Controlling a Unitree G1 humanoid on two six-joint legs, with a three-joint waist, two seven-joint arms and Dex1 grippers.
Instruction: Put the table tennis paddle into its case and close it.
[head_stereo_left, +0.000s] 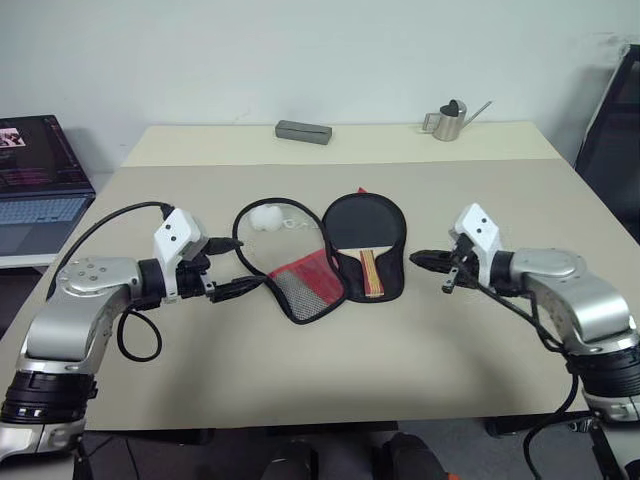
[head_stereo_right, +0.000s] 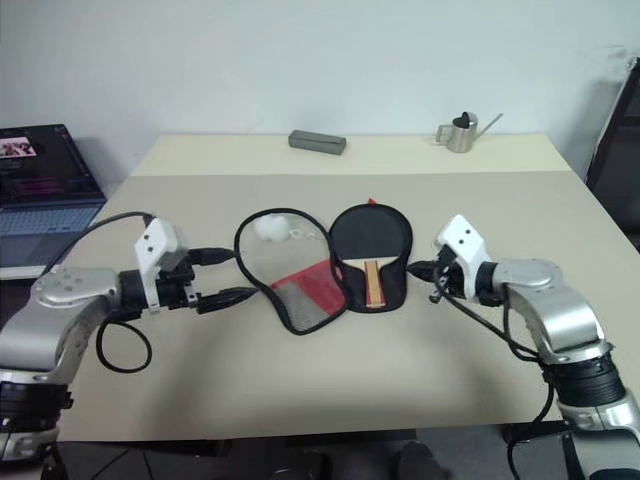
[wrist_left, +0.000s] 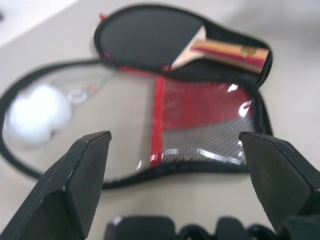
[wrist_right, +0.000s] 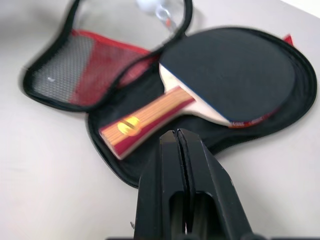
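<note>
A wide beige table carries everything, with a paler strip along its far edge. At the table's left a laptop stands open on a lower surface. In the middle of the table the case lies unzipped and spread flat: its clear mesh flap with the red panel is folded out to the left, and its black half lies to the right. The table tennis paddle rests on that black half, blade toward the far side, striped handle pointing to the near edge. The left tool hangs just beside the mesh flap, its two fingers spread wide with nothing between them. The right tool hangs near the case's right edge, apart from it, fingers pressed together on nothing. On the far strip sit a grey bar-shaped object and a small metal watering can. The white fluffy ball charm lies inside the flap's loop.
</note>
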